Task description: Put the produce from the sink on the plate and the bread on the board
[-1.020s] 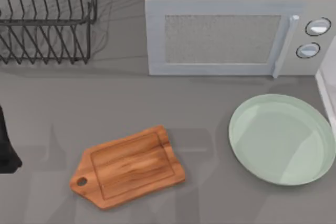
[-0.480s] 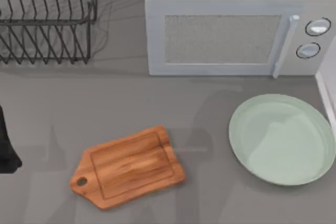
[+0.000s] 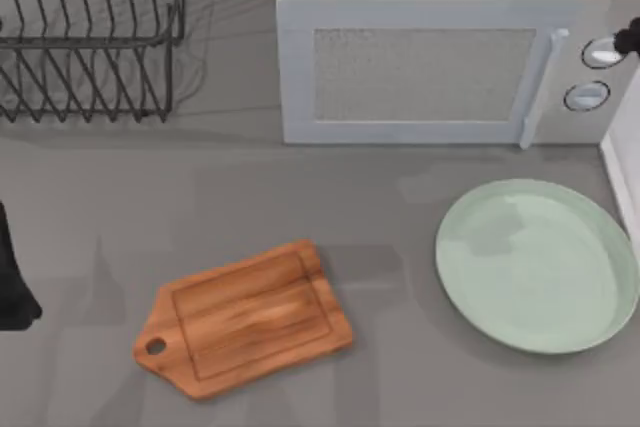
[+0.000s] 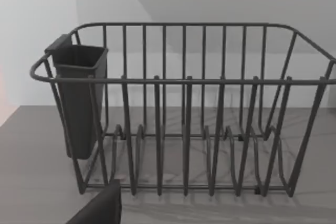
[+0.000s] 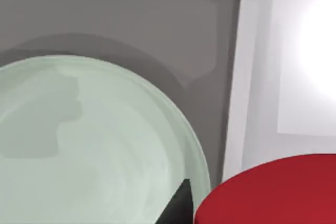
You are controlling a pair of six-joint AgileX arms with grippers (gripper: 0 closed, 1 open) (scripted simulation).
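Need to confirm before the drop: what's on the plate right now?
Nothing lies on the plate; its mint surface carries just shadows. In the right wrist view the red produce is close to the camera, beside the rim.

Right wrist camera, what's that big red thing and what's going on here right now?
That red thing is the produce, sitting close under the right arm's wrist camera, beside the rim of the mint-green plate. The gripper is holding it. In the top view the plate and the wooden board both lie bare on the counter. The left arm sits at the table's left edge, facing the wire dish rack.
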